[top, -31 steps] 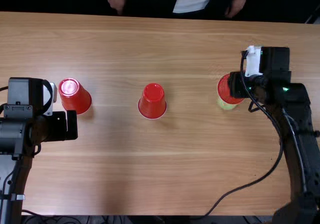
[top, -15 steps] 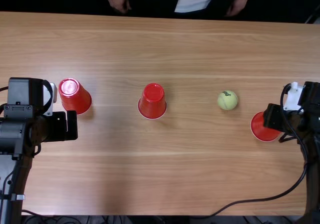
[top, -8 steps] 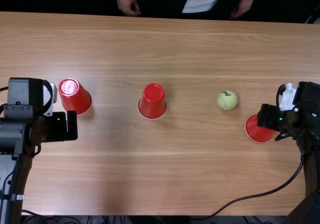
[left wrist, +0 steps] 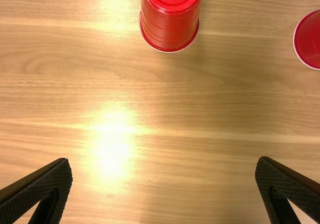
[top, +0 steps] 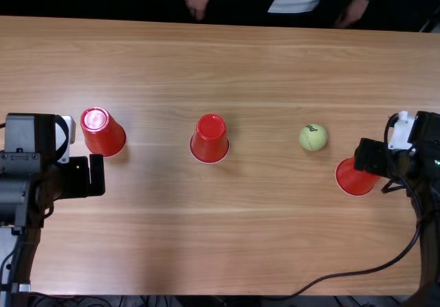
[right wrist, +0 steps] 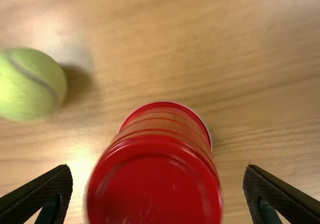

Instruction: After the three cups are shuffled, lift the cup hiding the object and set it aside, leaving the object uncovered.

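Tennis ball [top: 313, 137] uncovered at three o'clock of middle cup [top: 209, 139], well apart, right cup [top: 350, 178] near table's [top: 275, 60] right edge, inside wide-open right claw [right wrist: 156, 176], left claw [left wrist: 162, 163] open.

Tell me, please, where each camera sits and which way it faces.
Top view: above the near edge of the table, facing steeply down; left gripper and right gripper show.
Left wrist view: on the left wrist, facing down at the left cup; its fingers show.
Right wrist view: on the right wrist, facing down at the set-aside cup and tennis ball; its fingers show.
Top and right wrist views share that cup and ball.
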Action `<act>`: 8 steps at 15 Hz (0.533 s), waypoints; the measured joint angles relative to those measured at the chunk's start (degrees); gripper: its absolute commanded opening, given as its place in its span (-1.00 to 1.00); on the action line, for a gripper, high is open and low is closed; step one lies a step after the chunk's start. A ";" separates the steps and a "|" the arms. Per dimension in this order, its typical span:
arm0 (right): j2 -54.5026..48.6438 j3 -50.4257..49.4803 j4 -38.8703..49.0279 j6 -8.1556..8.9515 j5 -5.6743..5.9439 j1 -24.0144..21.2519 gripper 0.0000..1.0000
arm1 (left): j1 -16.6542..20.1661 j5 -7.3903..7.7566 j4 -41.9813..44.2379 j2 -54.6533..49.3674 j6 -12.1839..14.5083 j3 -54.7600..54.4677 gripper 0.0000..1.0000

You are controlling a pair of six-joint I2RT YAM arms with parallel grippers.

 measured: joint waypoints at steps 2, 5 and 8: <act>-4.57 4.50 -0.13 0.02 -0.02 0.17 1.00 | 0.00 0.02 -0.33 -0.85 0.00 0.02 1.00; -8.81 8.76 -2.40 0.09 0.00 5.99 1.00 | 0.00 -0.02 -1.31 -2.54 -0.02 0.02 1.00; -10.75 8.96 -9.25 0.39 -0.35 15.58 1.00 | 0.00 0.07 -1.51 -4.02 0.00 0.00 1.00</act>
